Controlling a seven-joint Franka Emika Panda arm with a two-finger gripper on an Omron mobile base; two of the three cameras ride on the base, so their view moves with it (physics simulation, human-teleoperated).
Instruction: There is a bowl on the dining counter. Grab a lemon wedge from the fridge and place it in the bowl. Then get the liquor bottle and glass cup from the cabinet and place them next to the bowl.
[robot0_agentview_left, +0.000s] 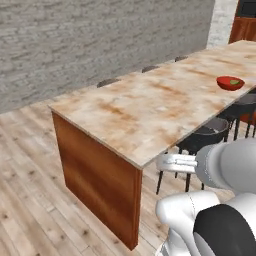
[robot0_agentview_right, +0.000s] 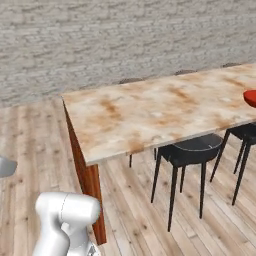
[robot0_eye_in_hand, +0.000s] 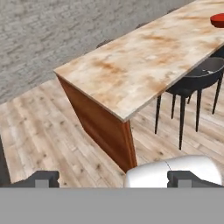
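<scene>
Arm folded low beside bench (robot0_agentview_left: 150, 110); tool (robot0_eye_in_hand: 113, 179) fully open, empty. Red bowl (robot0_agentview_left: 230, 83) near bench's right edge, holding green piece.

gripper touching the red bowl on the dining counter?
Apart. In the hand view the open gripper sits over wooden floor off the marbled counter's near end, while the red bowl rests at its far end.

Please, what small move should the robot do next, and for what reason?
Probably turn the base away toward the cabinet. The red bowl on the dining counter already seems to hold a small green-yellow piece, likely the lemon wedge. The gripper is open and empty, and no bottle or glass stands beside the bowl.
</scene>
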